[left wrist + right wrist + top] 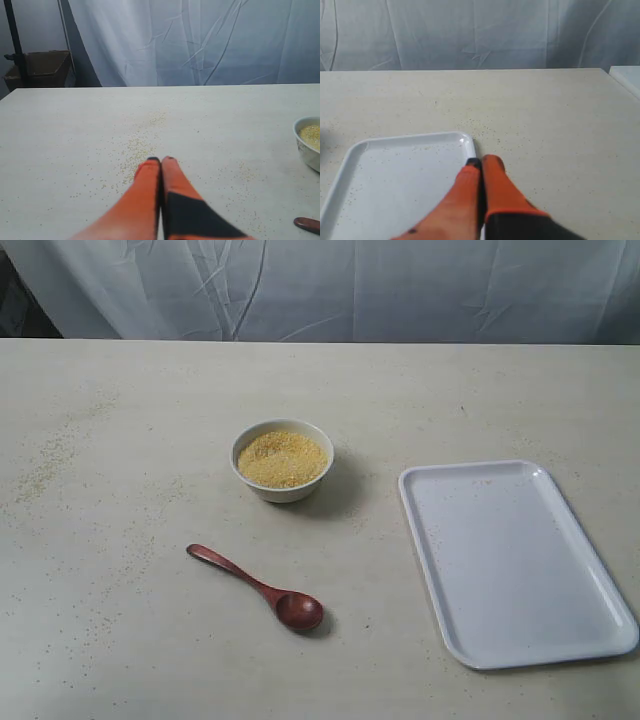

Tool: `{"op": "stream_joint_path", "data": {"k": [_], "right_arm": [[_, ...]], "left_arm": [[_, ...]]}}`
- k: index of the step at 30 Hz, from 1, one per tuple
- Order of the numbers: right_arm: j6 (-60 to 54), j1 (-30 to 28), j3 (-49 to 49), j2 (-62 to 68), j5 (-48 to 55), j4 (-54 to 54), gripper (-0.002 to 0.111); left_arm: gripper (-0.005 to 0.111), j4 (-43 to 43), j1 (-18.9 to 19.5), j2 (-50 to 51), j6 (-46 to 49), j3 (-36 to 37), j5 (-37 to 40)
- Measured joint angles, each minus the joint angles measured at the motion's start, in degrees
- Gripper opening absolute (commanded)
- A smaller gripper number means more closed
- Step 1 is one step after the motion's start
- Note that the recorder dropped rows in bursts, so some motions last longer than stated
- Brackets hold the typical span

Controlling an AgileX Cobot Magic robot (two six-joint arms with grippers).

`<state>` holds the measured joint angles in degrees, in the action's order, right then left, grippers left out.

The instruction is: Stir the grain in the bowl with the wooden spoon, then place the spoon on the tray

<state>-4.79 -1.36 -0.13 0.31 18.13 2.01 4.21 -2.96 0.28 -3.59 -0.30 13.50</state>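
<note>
Exterior view: the bowl (283, 460) is sitting upright near the middle of the table (120, 440), holding the grain (282, 458) in a low mound below the rim. The wooden spoon (258, 588) is lying flat on the table at about 6 o'clock from the bowl and apart from it. Its handle is pointing toward 10 o'clock and its oval end is lying toward 4 o'clock. The tray (515, 560) is resting at about 4 o'clock from the bowl, well apart from both bowl and spoon. Loose granules (45, 460) are lying scattered at about 9 o'clock from the bowl. A creased white cloth (400, 290) is hanging behind the table's far edge.

Left wrist view: the left gripper (161, 160) is holding its orange fingers pressed together, gripping nothing, over a patch of spilled granules. The bowl's edge and the tip of the spoon handle are showing at the frame's margin. A cardboard box (42, 67) and a dark pole (15, 45) are standing beyond the table.

Right wrist view: the right gripper (481, 161) is likewise keeping its fingers pressed together and empty, its tips lining up with the tray's corner rim. They are well above the rim, not touching it.
</note>
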Motion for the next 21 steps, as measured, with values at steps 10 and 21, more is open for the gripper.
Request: {"op": "stream_joint_path", "data": {"k": [10,21], "right_arm": [[0.00,0.00,0.00,0.00,-18.13,0.00,0.000],[0.00,0.00,0.00,0.00,-32.24,0.00,0.000]], "left_arm": [[0.000,0.00,0.00,0.00,0.00,0.00,0.00],[0.000,0.00,0.00,0.00,0.00,0.00,0.00]]}}
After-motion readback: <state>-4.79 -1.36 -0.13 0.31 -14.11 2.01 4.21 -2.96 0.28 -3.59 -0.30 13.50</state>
